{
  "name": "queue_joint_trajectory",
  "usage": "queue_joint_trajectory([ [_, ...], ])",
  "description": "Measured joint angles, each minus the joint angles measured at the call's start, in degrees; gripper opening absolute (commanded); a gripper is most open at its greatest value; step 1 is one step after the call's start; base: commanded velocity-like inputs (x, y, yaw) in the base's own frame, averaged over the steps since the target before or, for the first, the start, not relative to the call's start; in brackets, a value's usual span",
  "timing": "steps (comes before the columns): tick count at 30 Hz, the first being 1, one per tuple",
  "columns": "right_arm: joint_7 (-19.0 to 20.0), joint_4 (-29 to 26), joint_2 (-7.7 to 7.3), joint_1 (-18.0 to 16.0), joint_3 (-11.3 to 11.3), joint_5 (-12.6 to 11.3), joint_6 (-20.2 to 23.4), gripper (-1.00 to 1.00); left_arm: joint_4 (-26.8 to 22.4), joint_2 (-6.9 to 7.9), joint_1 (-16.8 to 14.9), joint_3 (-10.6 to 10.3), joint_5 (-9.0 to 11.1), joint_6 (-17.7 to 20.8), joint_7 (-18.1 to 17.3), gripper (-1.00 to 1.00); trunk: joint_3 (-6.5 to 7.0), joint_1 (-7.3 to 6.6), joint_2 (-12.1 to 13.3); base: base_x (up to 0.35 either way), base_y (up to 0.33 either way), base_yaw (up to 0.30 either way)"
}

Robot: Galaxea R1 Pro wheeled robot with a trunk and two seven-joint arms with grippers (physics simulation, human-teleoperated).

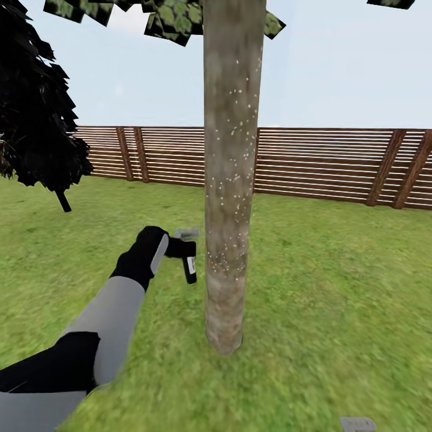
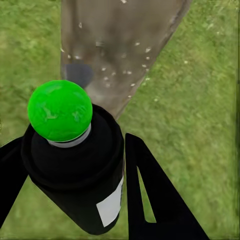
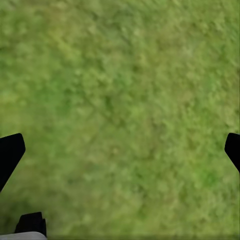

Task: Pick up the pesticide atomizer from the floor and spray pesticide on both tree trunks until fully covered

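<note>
Now atomizer [image 2: 75, 165] clamped in left hand [image 1: 180, 249], beside trunk [image 1: 231, 180].

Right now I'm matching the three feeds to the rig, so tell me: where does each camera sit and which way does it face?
Head view: from the robot's head, forward over the lawn at the tree trunk and fence; the left arm shows.
Left wrist view: by the left gripper, looking at the pesticide atomizer it holds and the speckled trunk.
Right wrist view: by the right gripper, facing down at grass; open finger tips show.
Head and left wrist views share atomizer and trunk.
</note>
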Motion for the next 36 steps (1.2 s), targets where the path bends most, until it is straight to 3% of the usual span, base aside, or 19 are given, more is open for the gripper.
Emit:
queue_joint_trajectory([
  [11,0.0,0.0,0.00,0.0,0.0,0.0,0.0,1.00,-0.1,0.00,-7.4,0.0,0.1,2.3,-0.4,-1.00,0.00,0.00,0.0,0.000,0.000,0.000],
  [16,0.0,0.0,0.00,0.0,0.0,0.0,0.0,1.00,-0.2,0.00,-9.0,0.0,0.2,2.3,-0.5,-1.00,-0.01,0.00,0.0,0.000,0.000,0.000],
  [18,0.0,0.0,0.00,0.0,0.0,0.0,-0.1,1.00,-0.9,0.00,-9.7,0.0,2.4,2.3,-0.5,-1.00,-0.01,0.00,0.0,0.000,0.000,0.000],
  [19,0.0,0.0,0.00,0.0,0.0,0.0,-0.1,1.00,-2.7,0.00,-10.3,0.0,5.4,2.3,-0.5,-1.00,0.00,0.01,0.0,0.000,0.000,0.000],
  [22,0.0,0.0,0.00,0.0,0.0,0.0,-0.1,1.00,-4.8,0.00,-11.5,0.0,11.6,2.3,-0.6,-1.00,-0.01,0.00,0.0,0.000,0.000,0.000],
  [23,0.0,0.0,0.00,0.0,0.0,0.0,-0.1,1.00,-4.7,0.00,-11.7,-0.4,14.9,2.4,-0.6,-1.00,-0.01,0.00,0.0,0.000,0.000,0.000],
  [24,0.0,0.0,0.00,0.0,0.0,0.0,-0.1,1.00,-3.8,0.00,-11.8,-3.2,17.1,2.4,-0.7,-1.00,-0.01,0.01,0.0,0.000,0.000,0.000],
  [25,0.0,0.0,0.00,0.0,0.0,0.0,-0.1,1.00,-2.6,0.00,-11.8,-6.1,17.7,2.4,-1.2,-1.00,-0.02,0.01,0.0,0.000,0.000,0.000],
  [27,0.0,0.0,0.00,0.0,0.0,0.0,-0.1,1.00,0.3,0.00,-11.8,-11.1,18.6,2.3,-7.6,-1.00,-0.02,0.01,0.0,0.000,0.000,0.000],
  [30,-0.1,0.0,0.00,0.0,0.0,0.0,-0.2,1.00,2.7,0.00,-11.8,-13.4,18.0,2.0,-11.8,-1.00,-0.02,0.01,0.0,0.000,0.000,0.000],
  [36,-0.1,0.0,0.00,0.0,0.0,0.0,-0.1,1.00,10.7,0.00,-11.8,-15.7,17.3,1.6,-11.9,-1.00,-0.02,0.01,0.0,0.000,0.000,0.000],
])
